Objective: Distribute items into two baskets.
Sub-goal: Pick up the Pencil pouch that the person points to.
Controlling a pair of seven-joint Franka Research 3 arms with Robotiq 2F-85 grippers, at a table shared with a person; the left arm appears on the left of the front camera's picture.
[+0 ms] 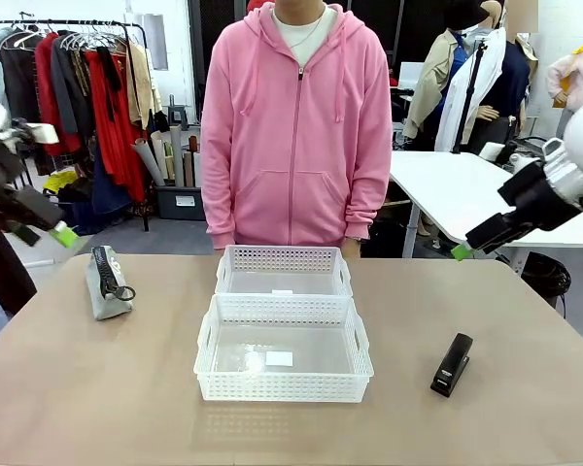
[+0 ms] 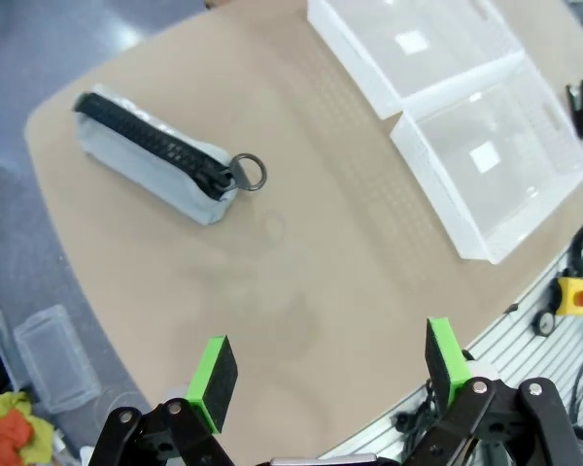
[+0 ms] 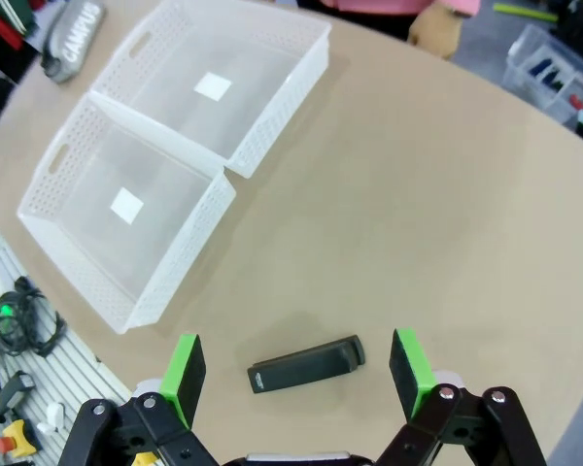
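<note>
1. Grey zip pouch (image 1: 107,283) lies on the left of the table (image 1: 525,320), level with the far basket (image 1: 282,259) and well apart from it. It looks soft and light. I judge it will sag and give under a pinch, so a grip across the middle of its body should hold better than one on the black cord or the ring pull.
2. Small black stapler (image 1: 452,364) lies on the right, beside the near basket (image 1: 282,388) but clear of it. It looks stiff and dense, with smooth, possibly slippery sides. Closing across its narrow width near mid-length seems safest; a grip at one end may let it tip.
3. Both baskets stand mid-table, touching end to end, each with nothing inside but a small white label.
4. Left gripper (image 2: 330,361) hangs above the table's left edge, its jaws spread wide with nothing between them and the pouch ahead of it.
5. Right gripper (image 1: 463,250) hovers over the right side, its jaws also wide apart and holding nothing. In its wrist view the stapler lies between the pads but far below.
6. Hard to tell:
   - The pouch's contents, and so its weight, are hidden.
   - The basket labels are too small to read.
   - Both arms are cut off at the edges of the front view.
</note>
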